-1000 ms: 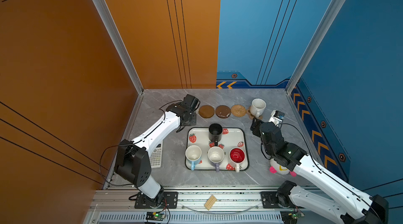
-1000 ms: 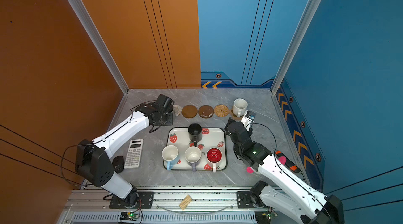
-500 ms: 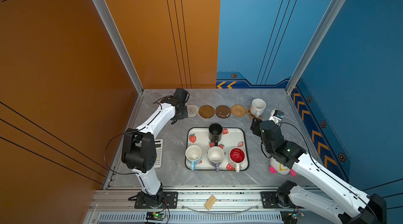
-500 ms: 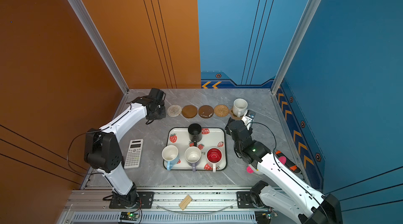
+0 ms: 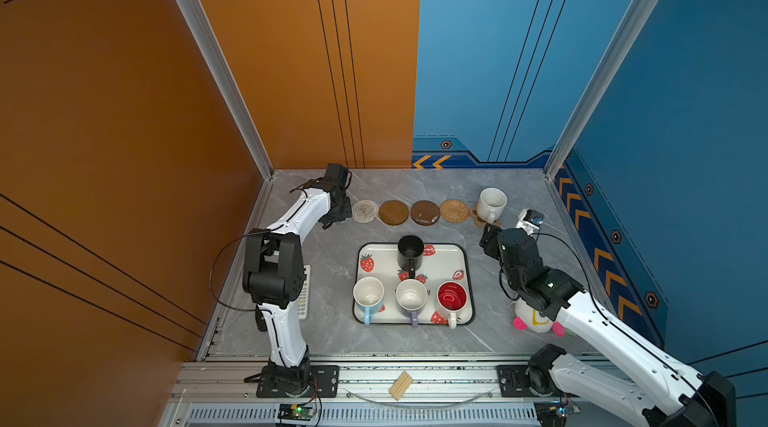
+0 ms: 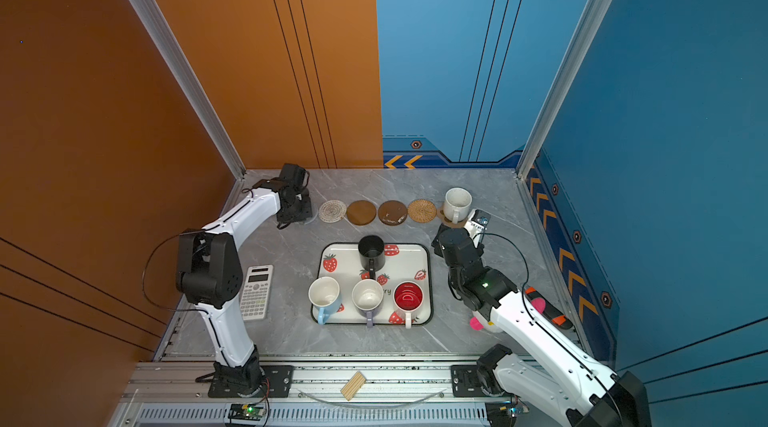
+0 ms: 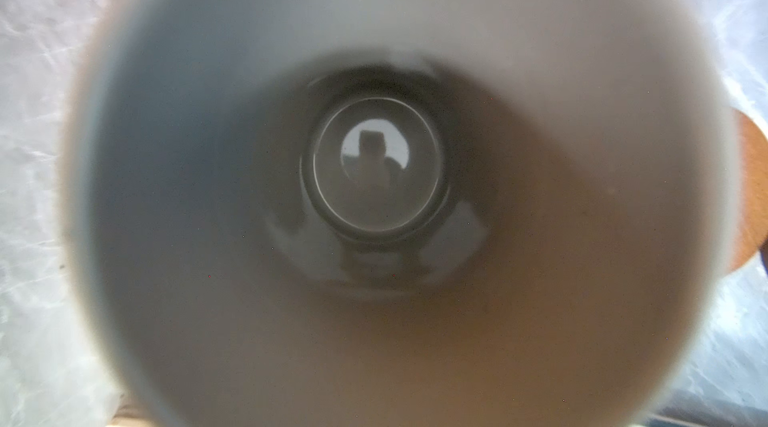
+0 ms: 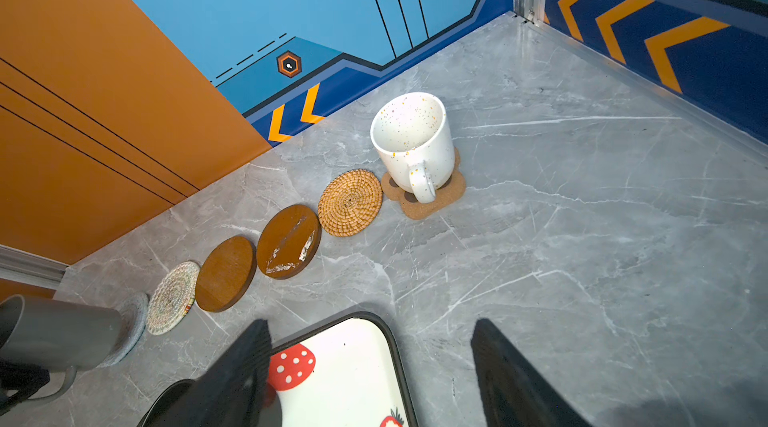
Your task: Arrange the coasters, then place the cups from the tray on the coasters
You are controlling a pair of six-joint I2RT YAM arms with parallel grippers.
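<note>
Right wrist: tool point(image 8: 370, 327) spread wide near tray point(image 8: 397, 356) corner.

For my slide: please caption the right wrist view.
Speckled mug on the paw-print coaster ends the coaster row; tray corner between open jaws.

Both top views: bright, even light from above, sharp throughout, soft shadows on the grey marbled tabletop point(image 5: 415, 186). Left wrist view: the tall grey glazed mug point(image 7: 374, 321) fills the frame, rim defocused, base mirroring a highlight. Right wrist view: crisp beyond the blurred right gripper point(image 8: 370, 323).
</note>
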